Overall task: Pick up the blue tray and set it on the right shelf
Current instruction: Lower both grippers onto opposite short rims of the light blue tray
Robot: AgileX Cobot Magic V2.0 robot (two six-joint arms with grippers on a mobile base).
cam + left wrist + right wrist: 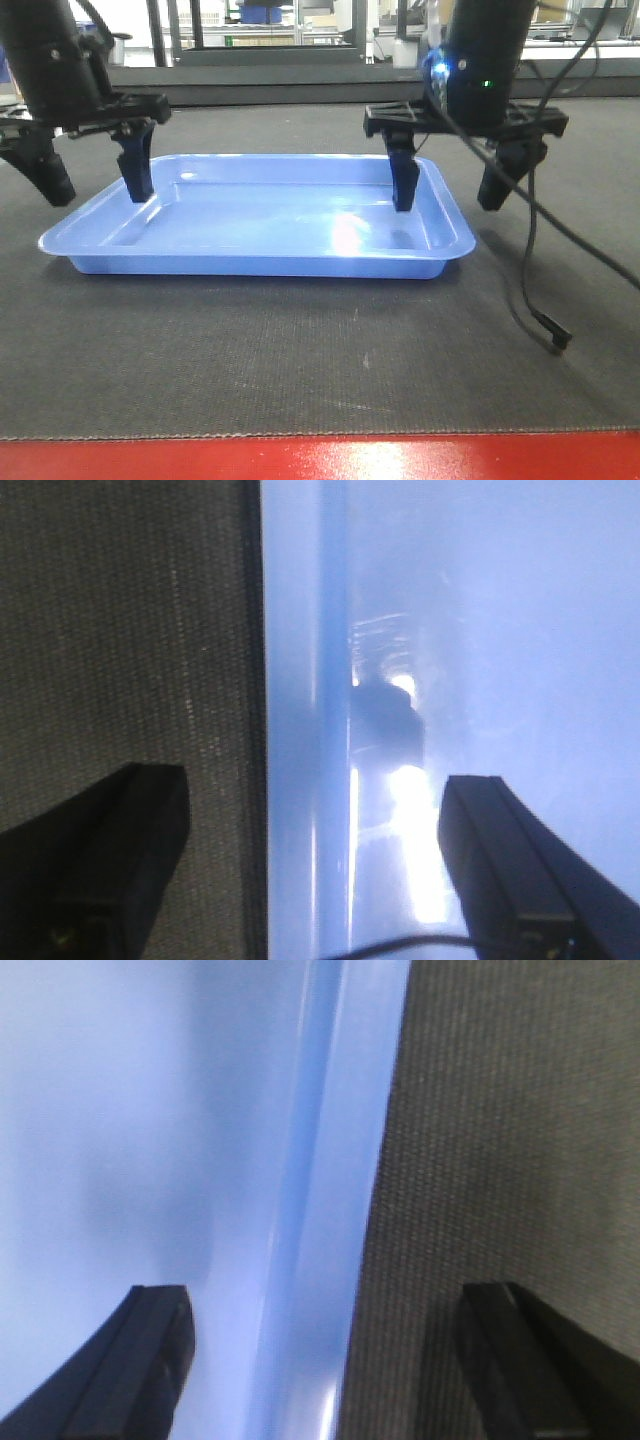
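The blue tray [260, 215] lies flat on the dark mat [300, 350], wide and shallow with a flared rim. My left gripper [95, 180] is open and straddles the tray's left rim [295, 730], one finger inside the tray and one outside over the mat. At the other end my right gripper [450, 190] stands open across the right rim [330, 1210], its inner finger [404, 180] down inside the tray and its outer finger [497, 185] over the mat. Neither pair of fingers touches the rim. The right shelf is out of view.
A red table edge [320, 458] runs along the front of the mat. A loose black cable [535, 290] hangs from the right arm and trails onto the mat at the right. Racks and clutter stand far behind the table.
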